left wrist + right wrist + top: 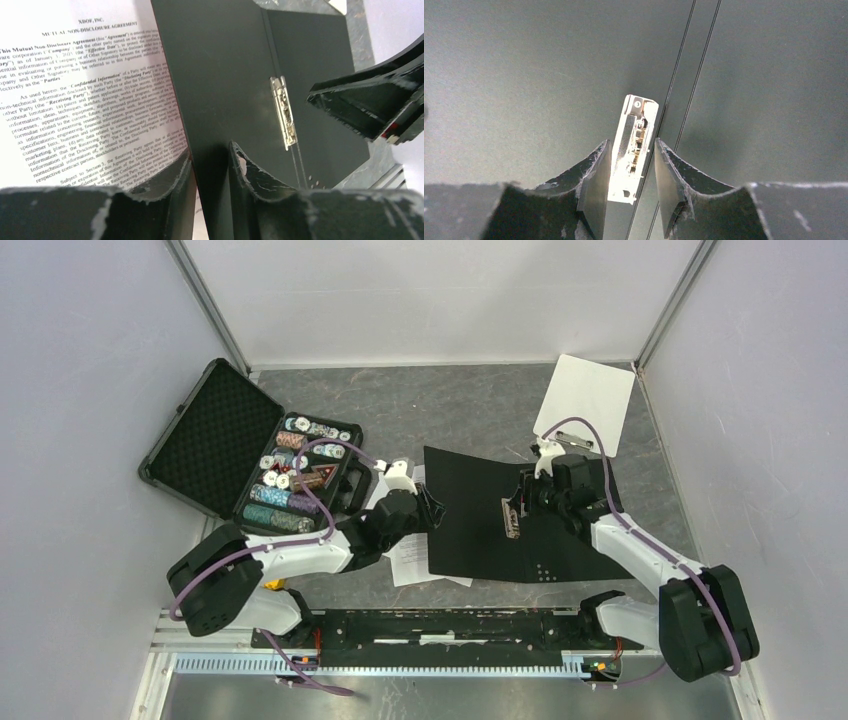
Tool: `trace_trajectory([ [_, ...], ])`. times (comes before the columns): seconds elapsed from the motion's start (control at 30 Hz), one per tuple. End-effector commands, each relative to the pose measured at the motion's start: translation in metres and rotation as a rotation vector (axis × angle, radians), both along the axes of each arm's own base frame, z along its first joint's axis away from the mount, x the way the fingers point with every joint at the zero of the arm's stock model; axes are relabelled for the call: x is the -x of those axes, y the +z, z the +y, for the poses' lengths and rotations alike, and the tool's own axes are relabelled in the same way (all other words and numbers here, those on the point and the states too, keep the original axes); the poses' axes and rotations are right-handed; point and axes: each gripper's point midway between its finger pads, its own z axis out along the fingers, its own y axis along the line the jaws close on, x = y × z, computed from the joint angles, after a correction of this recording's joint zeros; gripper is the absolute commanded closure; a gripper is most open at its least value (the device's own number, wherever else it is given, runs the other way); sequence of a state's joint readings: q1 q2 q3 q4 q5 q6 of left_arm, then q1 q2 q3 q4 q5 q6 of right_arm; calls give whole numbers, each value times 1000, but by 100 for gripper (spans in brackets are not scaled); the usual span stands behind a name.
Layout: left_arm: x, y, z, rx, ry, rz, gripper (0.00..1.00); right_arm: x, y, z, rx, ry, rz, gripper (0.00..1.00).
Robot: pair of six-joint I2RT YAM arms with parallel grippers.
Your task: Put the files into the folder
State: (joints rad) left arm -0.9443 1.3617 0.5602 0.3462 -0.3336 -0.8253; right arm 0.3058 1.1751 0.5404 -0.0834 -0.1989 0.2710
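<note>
The folder lies open on the worktop, black inside facing up, just beyond the arm bases. It serves as the landmark here.

At its near left corner the files stick out from under the left cover. These are white sheets of dense black print, and they lie flat on the worktop, outside the folder. In the left wrist view the top page runs along the cover's left edge.

The left tool sits at the middle of that left edge. Its fingers are apart, with the thin cover edge passing between them. A sliver of white page shows between one finger and the cover, so nothing is pinched.

At the folder's spine the right tool points down at the metal clip. Its fingers stand apart with the clip between them. One finger is close against the clip's side, and a dark gap separates the clip from the other. It is not clamped.

Left of the folder, and a little farther back, an open black case holds poker chips, with its foam-lined lid thrown back.

Beyond the folder's far right corner a blank white clipboard lies near the back wall.
</note>
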Motion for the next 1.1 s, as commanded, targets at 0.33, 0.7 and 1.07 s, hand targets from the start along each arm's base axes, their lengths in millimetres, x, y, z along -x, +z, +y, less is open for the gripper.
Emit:
trace_trajectory([
  [0.33, 10, -5, -6, -116, -132, -8, 54, -36, 32, -7, 94, -15, -111, 62],
  [0.7, 3, -24, 5, -264, -123, -7, 76, -52, 14, 0, 126, 21, -28, 71],
  [1.07, 4, -46, -1, -307, -171, 55, 78, -43, -15, -19, 224, -10, 35, 69],
])
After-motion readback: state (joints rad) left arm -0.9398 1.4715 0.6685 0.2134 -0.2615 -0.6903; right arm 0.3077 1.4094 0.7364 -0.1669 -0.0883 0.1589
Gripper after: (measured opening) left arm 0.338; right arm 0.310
